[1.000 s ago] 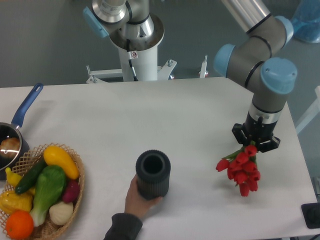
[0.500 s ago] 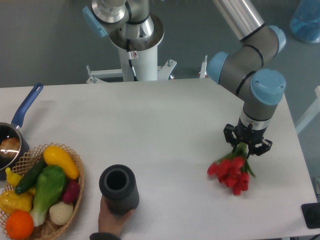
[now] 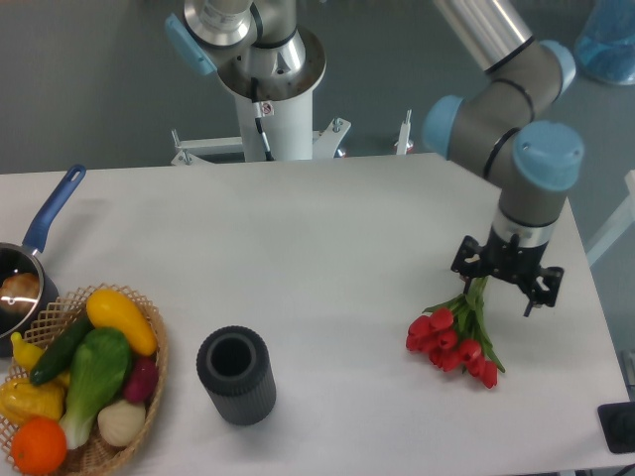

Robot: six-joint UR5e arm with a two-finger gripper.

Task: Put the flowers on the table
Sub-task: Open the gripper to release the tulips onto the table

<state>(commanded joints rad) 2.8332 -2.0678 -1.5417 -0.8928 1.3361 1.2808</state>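
Observation:
The flowers, red tulip buds with green stems, lie on the white table at the right, buds pointing to the lower left. My gripper hangs straight over the stem ends. Its fingers are spread wide, one on each side of the stems, and do not pinch them. The dark ribbed vase stands upright at the front middle, well left of the flowers.
A wicker basket of fruit and vegetables sits at the front left, with a blue-handled pan behind it. The robot base stands behind the table's far edge. The table's right edge runs well clear of the flowers.
The flowers went from hanging in the gripper to lying on the table, and the fingers spread open. The hand that slid the vase left has withdrawn.

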